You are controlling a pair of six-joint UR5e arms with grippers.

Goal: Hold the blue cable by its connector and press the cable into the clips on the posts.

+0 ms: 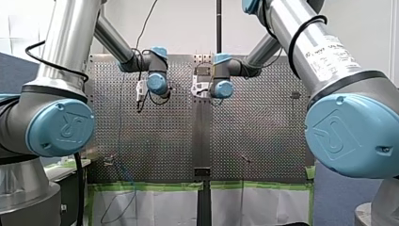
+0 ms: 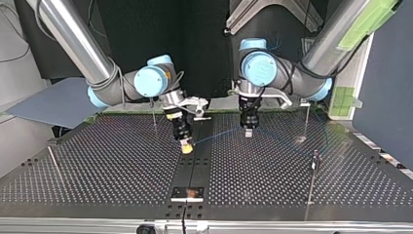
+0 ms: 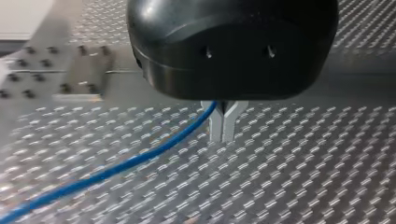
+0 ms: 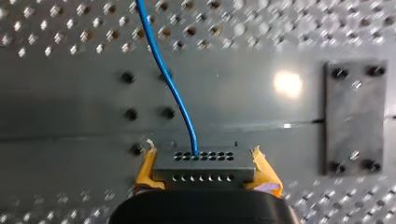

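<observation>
**Obscured and cut-off items, wrist and top views.**
Left wrist view: the body of my left gripper (image 3: 222, 139) hides where the cable (image 3: 140, 161) meets the fingers (image 3: 217, 126). I cannot tell whether it is pinched. The cable runs off the edge. Right wrist view: my right gripper (image 4: 203, 154) is cut off at the edge, its pads (image 4: 147, 170) partly behind the connector (image 4: 203, 169). Top view: clips on the posts (image 2: 310, 185) too small to make out.

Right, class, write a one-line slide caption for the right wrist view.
Right end effector clamps the connector between yellow pads, the blue cable running ahead over the perforated table.
</observation>
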